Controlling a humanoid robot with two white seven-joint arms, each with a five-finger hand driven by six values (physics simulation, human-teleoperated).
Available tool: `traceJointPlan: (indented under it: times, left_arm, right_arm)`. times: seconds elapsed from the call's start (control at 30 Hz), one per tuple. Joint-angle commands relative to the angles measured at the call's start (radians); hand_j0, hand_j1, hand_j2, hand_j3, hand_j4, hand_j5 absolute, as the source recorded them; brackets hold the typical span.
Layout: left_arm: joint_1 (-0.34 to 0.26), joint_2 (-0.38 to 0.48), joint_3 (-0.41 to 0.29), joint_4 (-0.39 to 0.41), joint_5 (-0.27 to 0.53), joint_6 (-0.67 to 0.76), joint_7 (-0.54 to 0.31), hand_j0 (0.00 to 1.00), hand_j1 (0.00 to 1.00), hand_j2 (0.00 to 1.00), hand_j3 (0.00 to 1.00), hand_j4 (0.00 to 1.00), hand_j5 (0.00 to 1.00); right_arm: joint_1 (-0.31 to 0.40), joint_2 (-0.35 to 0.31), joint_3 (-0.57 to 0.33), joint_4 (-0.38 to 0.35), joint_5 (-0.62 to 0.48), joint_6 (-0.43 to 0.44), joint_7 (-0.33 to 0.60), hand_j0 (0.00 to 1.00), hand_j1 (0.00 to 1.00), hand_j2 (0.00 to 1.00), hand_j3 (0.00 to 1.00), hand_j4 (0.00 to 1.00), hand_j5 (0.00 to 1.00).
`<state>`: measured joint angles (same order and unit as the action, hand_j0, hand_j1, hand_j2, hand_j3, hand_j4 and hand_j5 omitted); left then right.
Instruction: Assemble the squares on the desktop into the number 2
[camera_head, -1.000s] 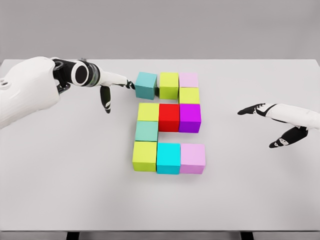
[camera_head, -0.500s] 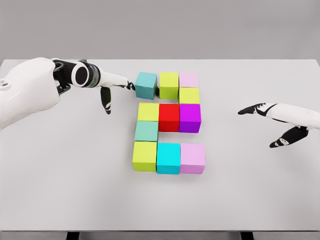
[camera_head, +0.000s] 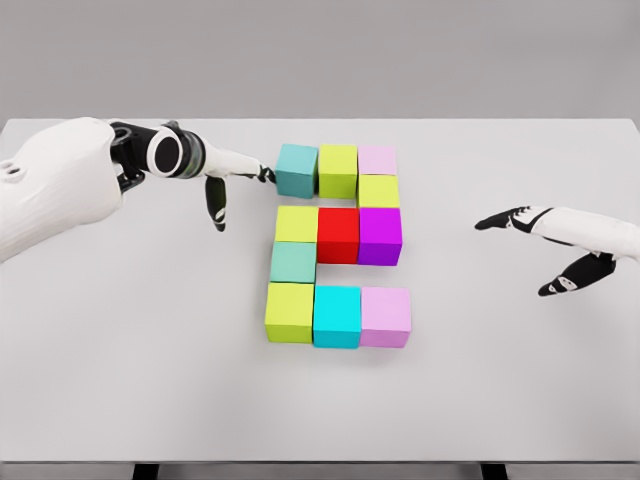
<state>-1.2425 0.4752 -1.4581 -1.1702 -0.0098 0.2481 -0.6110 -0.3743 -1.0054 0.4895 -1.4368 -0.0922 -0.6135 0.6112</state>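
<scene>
Left hand (camera_head: 225, 178), fingers extended, is touching the teal cube (camera_head: 297, 169) at upper centre of the counter (camera_head: 120, 330), nearly closing the 2's top row; right hand (camera_head: 560, 245) is hovering, fingers spread.

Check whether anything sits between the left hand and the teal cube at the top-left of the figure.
Nothing visible does. The left hand has its fingertips at the left face of the teal cube, which now sits against the yellow-green cube.

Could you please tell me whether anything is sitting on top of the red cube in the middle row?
Nothing rests on the red cube; its top face is bare. It stands between a yellow-green cube and a purple cube. Its underside against the table is hidden.
</scene>
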Motion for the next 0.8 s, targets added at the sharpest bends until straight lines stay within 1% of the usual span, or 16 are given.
traceJointPlan:
  times: [0.0, 0.47, 0.57, 0.63, 0.7, 0.73, 0.77]
  left_arm:
    - [0.0, 0.0, 0.001, -0.006, -0.001, -0.001, 0.0, 1.0, 1.0, 1.0, 1.0, 1.0, 1.0]
    - [0.002, 0.01, 0.002, -0.023, -0.001, -0.001, 0.0, 1.0, 1.0, 1.0, 1.0, 1.0, 1.0]
    - [0.002, 0.049, 0.007, -0.023, -0.001, -0.001, 0.0, 1.0, 1.0, 1.0, 1.0, 1.0, 1.0]
    - [0.0, 0.101, 0.022, -0.025, 0.002, -0.001, 0.0, 1.0, 1.0, 1.0, 1.0, 1.0, 1.0]
    - [0.002, 0.141, 0.087, -0.025, 0.002, -0.035, 0.0, 1.0, 1.0, 1.0, 1.0, 1.0, 1.0]
    - [0.003, 0.189, 0.151, -0.042, 0.004, -0.14, 0.0, 1.0, 1.0, 1.0, 1.0, 1.0, 1.0]
    - [0.012, 0.27, 0.227, -0.081, 0.014, -0.325, 0.0, 1.0, 1.0, 1.0, 1.0, 1.0, 1.0]
  right_arm:
    - [0.0, -0.001, 0.0, -0.001, -0.008, 0.003, 0.0, 1.0, 1.0, 1.0, 1.0, 1.0, 1.0]
    - [0.0, -0.001, 0.0, -0.001, -0.004, 0.003, 0.0, 1.0, 1.0, 1.0, 1.0, 1.0, 1.0]
    - [0.0, -0.001, 0.0, -0.001, -0.004, 0.003, 0.0, 1.0, 1.0, 1.0, 1.0, 1.0, 1.0]
    - [0.0, -0.001, 0.0, -0.001, -0.001, 0.003, 0.0, 1.0, 1.0, 1.0, 1.0, 1.0, 1.0]
    - [0.0, -0.001, 0.0, -0.001, -0.001, 0.003, 0.0, 1.0, 1.0, 1.0, 1.0, 1.0, 1.0]
    - [0.0, -0.001, 0.0, -0.001, -0.001, 0.003, 0.0, 1.0, 1.0, 1.0, 1.0, 1.0, 1.0]
    - [0.0, -0.001, 0.0, -0.001, -0.001, 0.003, 0.0, 1.0, 1.0, 1.0, 1.0, 1.0, 1.0]
